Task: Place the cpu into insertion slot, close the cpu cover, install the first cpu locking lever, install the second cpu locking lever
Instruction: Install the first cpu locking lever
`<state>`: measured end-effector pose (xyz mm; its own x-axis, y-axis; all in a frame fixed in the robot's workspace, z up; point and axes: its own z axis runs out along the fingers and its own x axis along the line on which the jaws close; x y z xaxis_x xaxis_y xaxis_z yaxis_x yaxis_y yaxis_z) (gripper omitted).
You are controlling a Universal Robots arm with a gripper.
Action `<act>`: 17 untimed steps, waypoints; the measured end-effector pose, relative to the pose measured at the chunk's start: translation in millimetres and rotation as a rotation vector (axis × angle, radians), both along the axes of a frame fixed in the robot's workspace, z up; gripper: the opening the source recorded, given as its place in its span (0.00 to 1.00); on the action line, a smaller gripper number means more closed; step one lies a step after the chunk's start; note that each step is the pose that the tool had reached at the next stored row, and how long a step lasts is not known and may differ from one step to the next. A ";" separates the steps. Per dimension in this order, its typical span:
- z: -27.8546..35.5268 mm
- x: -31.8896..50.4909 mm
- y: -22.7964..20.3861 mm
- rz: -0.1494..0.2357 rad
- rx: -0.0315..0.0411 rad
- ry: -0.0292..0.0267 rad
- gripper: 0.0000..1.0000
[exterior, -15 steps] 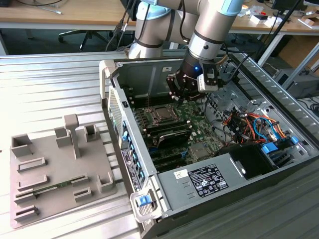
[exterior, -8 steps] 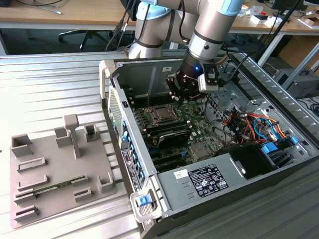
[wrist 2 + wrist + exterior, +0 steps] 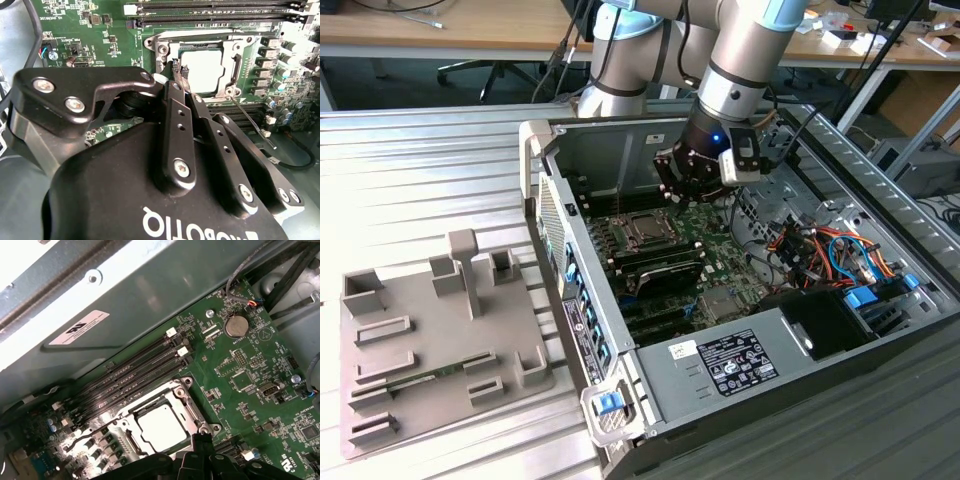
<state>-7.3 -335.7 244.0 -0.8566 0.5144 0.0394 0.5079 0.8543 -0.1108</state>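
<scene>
Cpu [image 3: 202, 70] is seated under lowered cover [image 3: 236, 62]; gripper [image 3: 178, 74] is held fully closed w/ nothing gripped, tips by cover edge.

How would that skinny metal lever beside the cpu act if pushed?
The locking lever looks like thin wire, so probably springy. One end seems pinned by the cpu cover, so it would likely swing, not slide.

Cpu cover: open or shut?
Shut. In both wrist views the cpu cover lies flat, framing the cpu, whose top shows through its window.
</scene>
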 end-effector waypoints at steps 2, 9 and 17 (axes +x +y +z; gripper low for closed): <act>0.0 0.0 0.0 0.008 0.0001 0.0000 0.11; 0.0 0.0 0.0 0.027 0.0000 0.0000 0.11; 0.0 0.0 0.0 0.049 0.0000 0.0000 0.11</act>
